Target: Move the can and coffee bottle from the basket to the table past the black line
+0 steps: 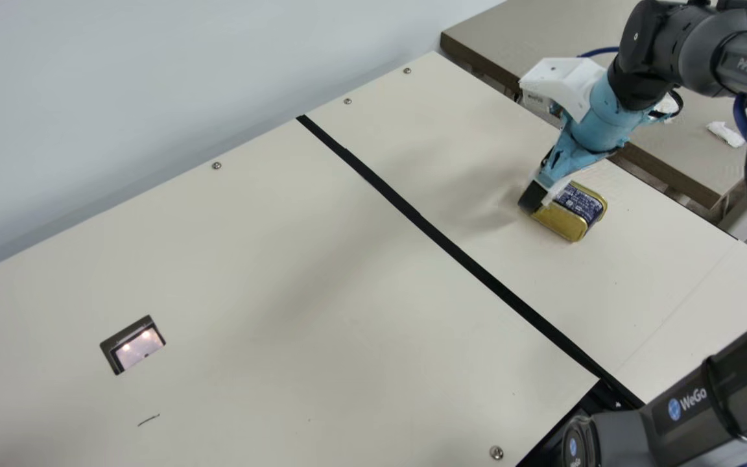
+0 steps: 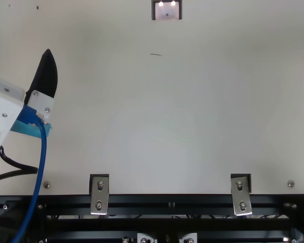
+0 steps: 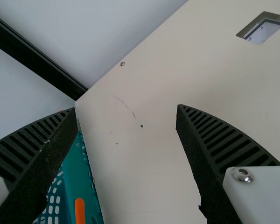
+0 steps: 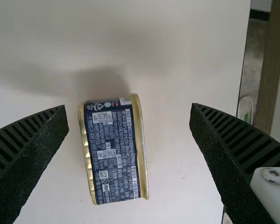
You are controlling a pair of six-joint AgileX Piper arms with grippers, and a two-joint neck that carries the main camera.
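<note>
Can [image 1: 571,214] in the main view: gold metal, rounded corners, dark-blue label — on the smooth cream table [image 1: 218,259], right of the black line [image 1: 451,246], by the right gripper [image 1: 533,196]. Top view: left gripper [image 2: 21,36] spread. Left wrist view: teal perforated basket [image 3: 79,172]. Right wrist view: ribbed fingers apart — can between.

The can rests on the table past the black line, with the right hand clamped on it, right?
Not clamped: the right wrist view shows the right hand open, its fingers clear of the can on both sides. The can is on the table past the black line.
</note>
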